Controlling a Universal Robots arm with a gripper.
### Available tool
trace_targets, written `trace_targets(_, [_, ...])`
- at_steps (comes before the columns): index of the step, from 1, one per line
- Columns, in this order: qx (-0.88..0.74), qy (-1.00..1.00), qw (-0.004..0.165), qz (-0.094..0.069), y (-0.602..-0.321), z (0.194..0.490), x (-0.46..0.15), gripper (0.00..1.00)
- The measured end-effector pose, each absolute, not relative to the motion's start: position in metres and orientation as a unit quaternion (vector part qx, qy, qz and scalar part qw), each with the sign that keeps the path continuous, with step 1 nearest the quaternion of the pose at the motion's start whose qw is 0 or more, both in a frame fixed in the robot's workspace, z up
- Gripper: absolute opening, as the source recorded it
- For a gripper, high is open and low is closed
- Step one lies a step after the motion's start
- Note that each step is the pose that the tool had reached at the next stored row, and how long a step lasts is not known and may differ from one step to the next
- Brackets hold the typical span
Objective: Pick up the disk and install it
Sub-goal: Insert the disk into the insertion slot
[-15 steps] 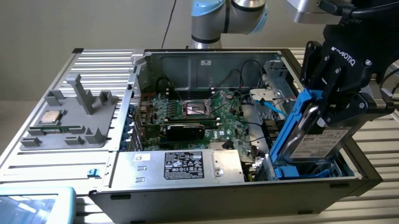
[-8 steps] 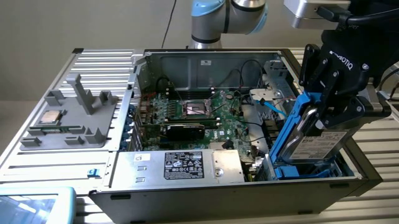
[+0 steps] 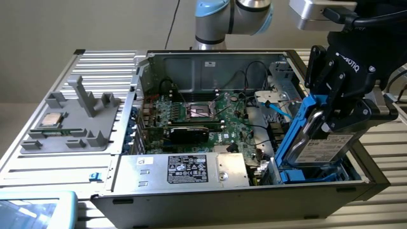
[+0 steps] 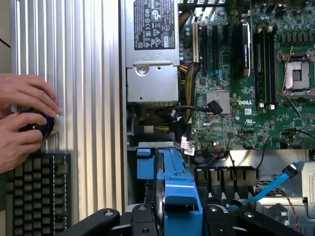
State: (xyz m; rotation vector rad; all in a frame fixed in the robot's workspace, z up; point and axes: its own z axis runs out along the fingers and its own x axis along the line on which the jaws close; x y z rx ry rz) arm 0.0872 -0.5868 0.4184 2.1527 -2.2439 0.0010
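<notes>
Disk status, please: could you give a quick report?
Gripper: jaws shut on the disk. Disk tilted, lower end inside the case. Blue cable close beside.

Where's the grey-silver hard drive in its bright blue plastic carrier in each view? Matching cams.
Exterior view: hard drive tilted on edge at the exterior view's right, at the open computer case's corner bay, clamped by the black gripper.
Wrist view: hard drive seen edge-on, its blue carrier towards the camera, held in the gripper.
Shared landmark: silver box with a black label.
</notes>
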Motion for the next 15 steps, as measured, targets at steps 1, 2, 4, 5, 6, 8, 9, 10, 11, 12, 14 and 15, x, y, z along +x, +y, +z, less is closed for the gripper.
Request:
trace_targets(1, [0.692, -0.722, 0.016, 0.0, -0.5868, 0.418, 0.0872, 0.37])
trace_targets(2, [0.692, -0.722, 0.015, -0.001, -0.5868, 0.4177, 0.0872, 0.37])
trace_targets(4, [0.692, -0.722, 0.014, -0.002, -0.5868, 0.4174, 0.0872, 0.37])
trace_targets(5, [0.692, -0.722, 0.014, -0.002, -0.5868, 0.4172, 0.0872, 0.37])
trace_targets(6, [0.692, -0.722, 0.013, -0.003, -0.5868, 0.4171, 0.0872, 0.37])
trace_targets(8, [0.692, -0.722, 0.012, -0.003, -0.5869, 0.4168, 0.0872, 0.37])
trace_targets(9, [0.692, -0.722, 0.012, -0.004, -0.587, 0.4167, 0.0872, 0.37])
trace_targets(10, [0.692, -0.722, 0.011, -0.005, -0.5872, 0.4165, 0.0872, 0.37])
trace_targets(11, [0.692, -0.722, 0.011, -0.005, -0.5877, 0.4164, 0.0872, 0.37])
trace_targets(12, [0.692, -0.721, 0.01, -0.006, -0.5882, 0.4163, 0.0872, 0.37])
trace_targets(14, [0.692, -0.721, 0.009, -0.007, -0.5893, 0.4161, 0.0872, 0.37])
trace_targets(15, [0.692, -0.721, 0.009, -0.007, -0.5896, 0.4161, 0.0872, 0.37])
